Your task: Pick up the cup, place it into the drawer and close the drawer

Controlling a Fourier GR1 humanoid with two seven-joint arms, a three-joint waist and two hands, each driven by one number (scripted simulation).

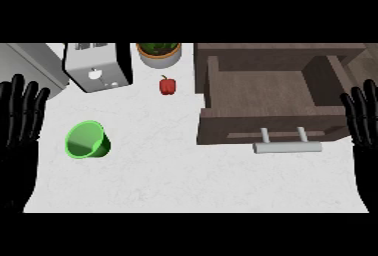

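Observation:
A green cup stands upright on the white counter, its mouth facing up. The brown drawer stands pulled open at the right, nothing inside it, with a grey bar handle on its front. My left hand rests open at the left edge, fingers up, a short way left of the cup. At the right edge my right hand rests open, fingers up, beside the drawer's right wall. Neither hand touches anything.
A silver toaster stands at the back left. A potted plant sits behind a red bell pepper, between the toaster and the drawer. A grey appliance fills the far left corner.

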